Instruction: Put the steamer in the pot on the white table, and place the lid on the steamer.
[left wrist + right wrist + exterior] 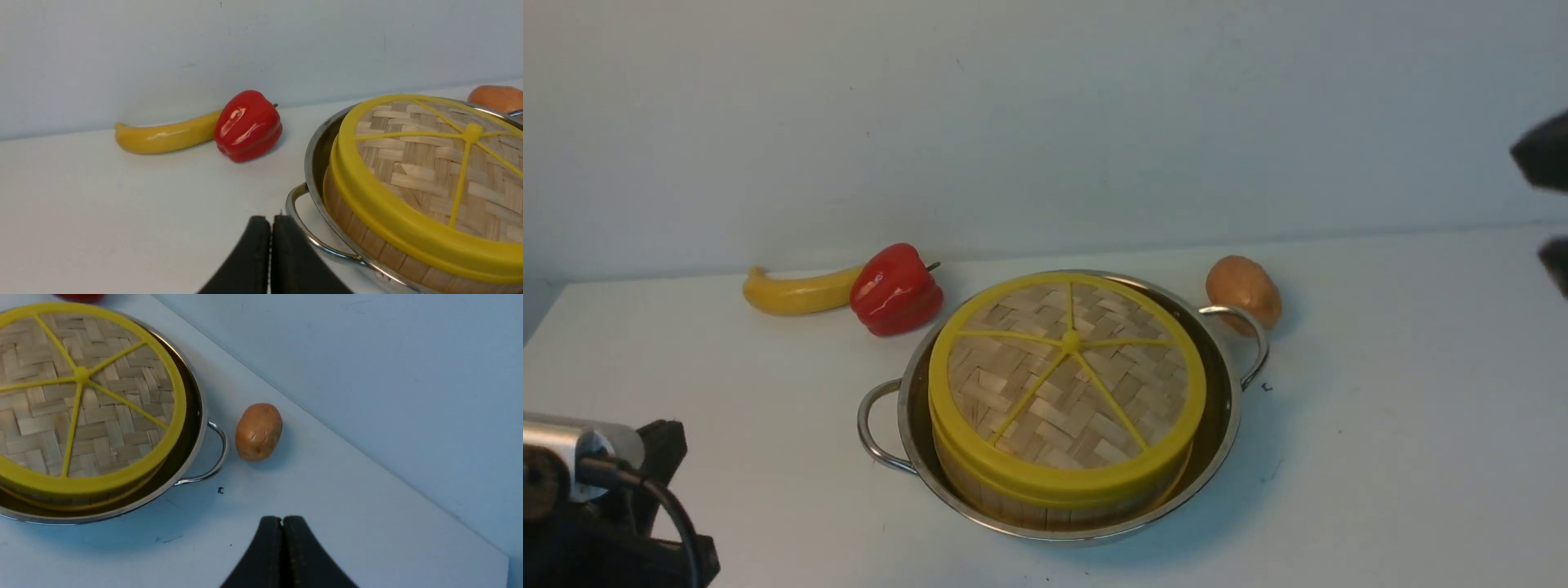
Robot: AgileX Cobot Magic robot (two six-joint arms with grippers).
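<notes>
The round bamboo steamer with its slatted wooden wall sits inside the wide shiny stainless-steel pot with looped wire handles on the plain white worktop. The flat woven-bamboo lid with yellow rim, spokes and centre knob covers the steamer, so its contents are hidden. A brown potato lies just beside the pot's far right handle; a glossy red bell pepper touches a yellow banana at the back left. The left tool has its black fingers pressed together, holding nothing, near the pot's left handle. The right tool is likewise pinched closed and empty above bare worktop — in the front view only blurred dark shapes at the right edge show it.
</notes>
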